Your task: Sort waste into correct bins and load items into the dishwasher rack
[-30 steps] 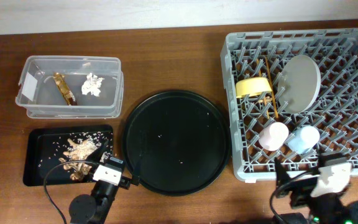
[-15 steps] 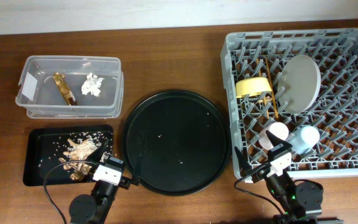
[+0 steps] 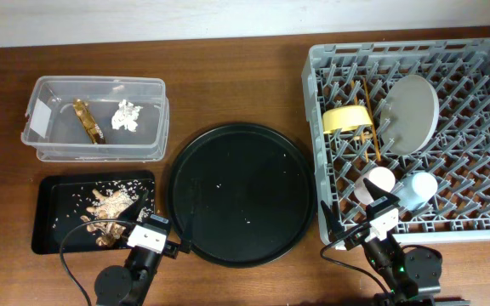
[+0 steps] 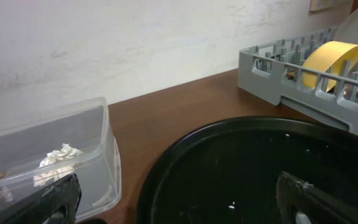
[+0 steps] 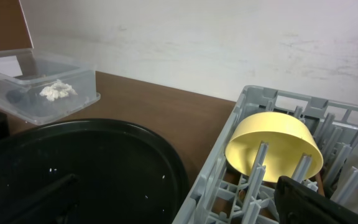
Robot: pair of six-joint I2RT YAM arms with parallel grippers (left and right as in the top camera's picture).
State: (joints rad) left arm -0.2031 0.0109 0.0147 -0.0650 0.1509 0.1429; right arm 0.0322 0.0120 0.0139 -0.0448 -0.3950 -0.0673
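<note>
Wooden table [image 3: 228, 85], pale wall [image 4: 135, 43] behind | left gripper [image 4: 178, 202]: spread wide, empty, by round tray [image 4: 241, 162] | right gripper [image 5: 179, 202]: probably open, at rack [image 3: 313, 144] near-left corner

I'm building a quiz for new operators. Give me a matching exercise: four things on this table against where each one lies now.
Things: 1 white tissue; 2 food scraps; 3 yellow bowl; 4 stray pale crumbs.
Places: A dishwasher rack; B round black tray; C clear tub; D flat black rectangular tray.
Pairs: 1-C; 2-D; 3-A; 4-B.
</note>
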